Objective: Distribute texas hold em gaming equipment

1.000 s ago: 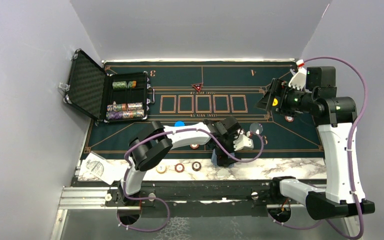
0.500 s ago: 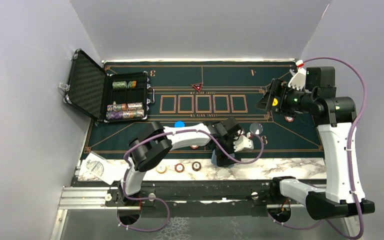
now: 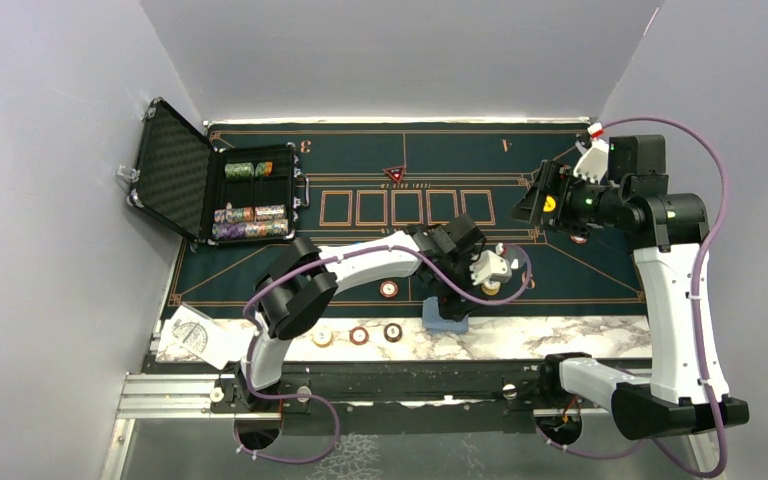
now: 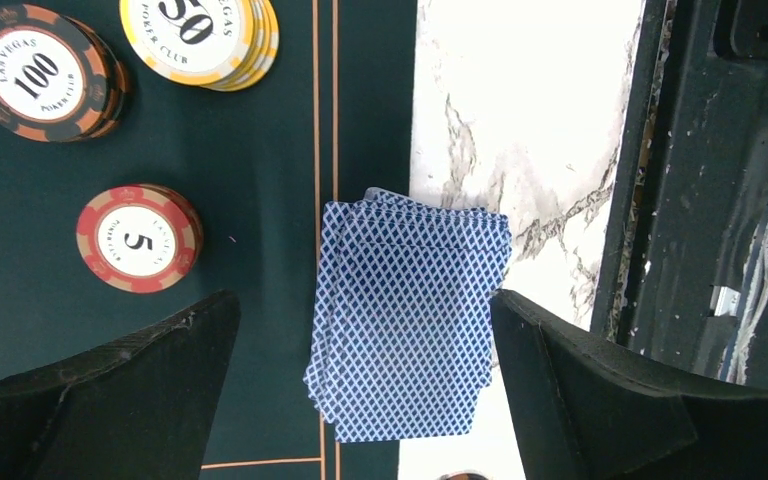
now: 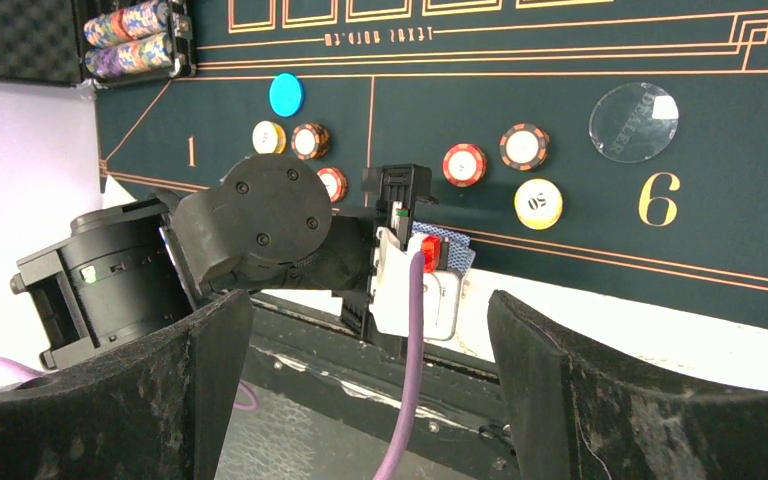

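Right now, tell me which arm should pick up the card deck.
Left. The left gripper hangs open directly over the blue-backed deck, one finger each side. The right gripper, also open, is over the mat's right side, away from it.

Left arm [image 3: 360,265]: base at lower left of the overhead view, elbow folded just above it, white forearm running right toward frame centre. Wrist bent over, left gripper [image 4: 362,300] pointing downward. In its own wrist view the two black fingers fill the lower corners, spread wide, gripping nothing. From overhead the fingertips seem tucked under the wrist housing, so height is hard to judge.

Right arm [image 3: 675,300]: base and elbow at lower right, white link rising along the right edge, black wrist turned toward frame left at upper right. Right gripper [image 5: 365,300] raised, jaws wide apart, empty.
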You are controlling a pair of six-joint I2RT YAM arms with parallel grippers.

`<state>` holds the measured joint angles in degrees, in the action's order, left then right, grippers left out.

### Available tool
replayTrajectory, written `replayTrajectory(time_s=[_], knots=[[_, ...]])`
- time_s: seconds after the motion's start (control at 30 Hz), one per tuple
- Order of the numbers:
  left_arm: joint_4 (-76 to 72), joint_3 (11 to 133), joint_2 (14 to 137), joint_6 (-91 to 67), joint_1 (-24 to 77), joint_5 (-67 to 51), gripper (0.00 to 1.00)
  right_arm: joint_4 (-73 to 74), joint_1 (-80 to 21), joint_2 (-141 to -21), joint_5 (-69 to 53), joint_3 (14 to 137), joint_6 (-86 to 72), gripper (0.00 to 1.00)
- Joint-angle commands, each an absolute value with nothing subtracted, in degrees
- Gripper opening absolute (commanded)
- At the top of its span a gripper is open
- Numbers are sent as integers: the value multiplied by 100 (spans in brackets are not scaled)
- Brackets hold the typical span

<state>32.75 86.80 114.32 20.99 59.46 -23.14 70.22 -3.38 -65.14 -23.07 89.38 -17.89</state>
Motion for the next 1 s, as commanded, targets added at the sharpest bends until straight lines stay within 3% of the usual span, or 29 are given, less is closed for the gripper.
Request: replayTrajectory(time_s=[0.0, 0.2, 0.97], knots=[[3434, 8653, 11109, 2040, 5992, -2429, 99, 6893, -352, -6441, -2486, 8902, -1696, 89], [2999, 7988, 10727, 2181, 6253, -1669, 99, 6858, -347, -6410, -2520, 8827, -1707, 89], [3062, 8066, 11240, 2451, 6274, -1895, 99, 6854, -352, -6372, -2518, 8800, -1705, 88]])
